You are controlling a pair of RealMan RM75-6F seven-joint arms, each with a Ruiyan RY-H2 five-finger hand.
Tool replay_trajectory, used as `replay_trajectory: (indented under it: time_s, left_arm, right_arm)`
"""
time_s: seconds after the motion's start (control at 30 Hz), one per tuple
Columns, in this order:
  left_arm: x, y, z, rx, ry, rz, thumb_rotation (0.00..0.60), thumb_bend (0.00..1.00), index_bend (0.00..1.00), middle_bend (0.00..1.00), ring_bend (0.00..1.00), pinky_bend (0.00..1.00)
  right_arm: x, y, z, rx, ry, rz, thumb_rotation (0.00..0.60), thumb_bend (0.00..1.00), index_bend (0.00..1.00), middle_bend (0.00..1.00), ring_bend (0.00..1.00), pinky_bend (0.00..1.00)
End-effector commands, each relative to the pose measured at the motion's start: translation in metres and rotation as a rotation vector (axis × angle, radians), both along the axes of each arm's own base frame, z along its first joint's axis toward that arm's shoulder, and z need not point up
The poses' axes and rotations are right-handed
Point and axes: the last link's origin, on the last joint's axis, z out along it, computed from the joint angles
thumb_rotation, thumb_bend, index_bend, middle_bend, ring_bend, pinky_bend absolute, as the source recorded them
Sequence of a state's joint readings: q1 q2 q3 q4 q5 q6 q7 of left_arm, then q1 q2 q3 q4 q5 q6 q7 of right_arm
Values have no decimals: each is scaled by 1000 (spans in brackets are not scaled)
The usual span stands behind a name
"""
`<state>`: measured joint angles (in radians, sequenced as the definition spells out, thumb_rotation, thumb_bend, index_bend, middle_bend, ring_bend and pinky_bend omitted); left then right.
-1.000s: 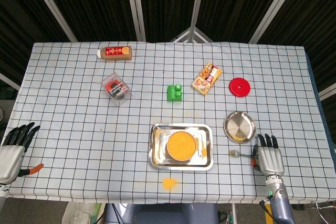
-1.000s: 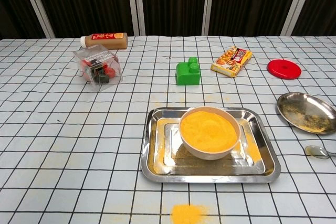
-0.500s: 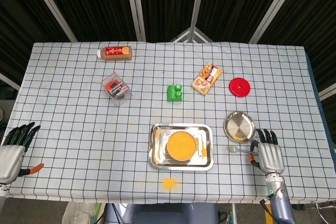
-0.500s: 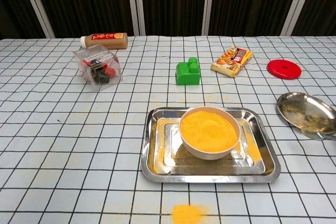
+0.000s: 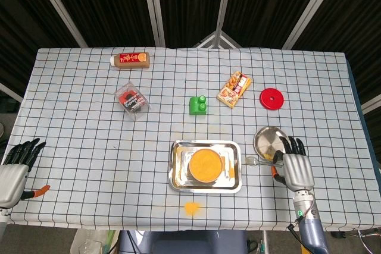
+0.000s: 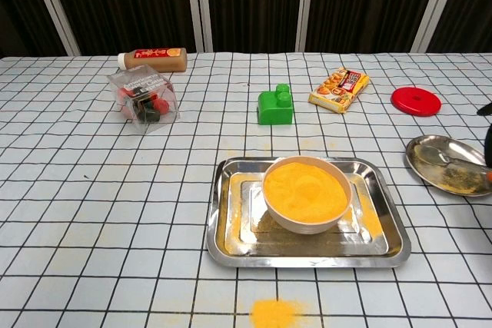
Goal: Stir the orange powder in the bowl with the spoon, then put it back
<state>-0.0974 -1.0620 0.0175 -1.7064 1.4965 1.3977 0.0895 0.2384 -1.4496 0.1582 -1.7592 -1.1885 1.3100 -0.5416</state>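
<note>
Spoon (image 5: 257,161) is in the right hand (image 5: 293,168), handle pinched at the hand's inner edge, the clear plastic bowl-end poking out toward the steel tray (image 5: 178,178). It sits low, between the tray and the small round steel dish (image 5: 266,137). The chest view catches only a sliver of the hand at the right edge, over that dish, so the exact finger hold can't be made out there. My guess is the spoon is carried sideways like this to bring it across to the bowl (image 5: 206,165), which sits in the tray so spills land on metal; some orange powder (image 5: 191,207) already lies on the checked cloth (image 5: 89,147) by the front edge. The left hand (image 5: 14,168) hovers at the near left edge, fingers apart, holding nothing. The powder in the bowl looks smooth and heaped.
</note>
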Motion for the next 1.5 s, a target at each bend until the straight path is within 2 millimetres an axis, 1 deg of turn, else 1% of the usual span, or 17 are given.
replay_trajectory:
  time_s: [0.03,0.27,0.43,0.63,1.17,1.5]
  left_arm:
    - [0,1,0,1,-5,7,600,0,0,0,0,0]
    - [0,4,3,9,-18,6,600,0,0,0,0,0]
    - [1,9,6,34,-28,-4,600,0,0,0,0,0]
    - [2,12,9,50,-38,-11,600,0,0,0,0,0]
    - [2,11,8,44,-41,-8,600,0,0,0,0,0]
    - [2,11,7,38,-44,-3,600,0,0,0,0,0]
  right_arm:
    - [29,-6,-12,19,-5,27,600,492,645,137,0,0]
    - [67,-12,-37,49,37,68,600,493,645,137,0,0]
    - [81,-12,-54,72,76,69,600,493,644,137,0,0]
    - [86,-10,-65,80,104,69,600,493,644,137,0,0]
    - [103,-10,-76,74,131,87,600,493,644,137,0,0]
    - [105,-10,-82,76,145,80,600,493,644,137,0,0]
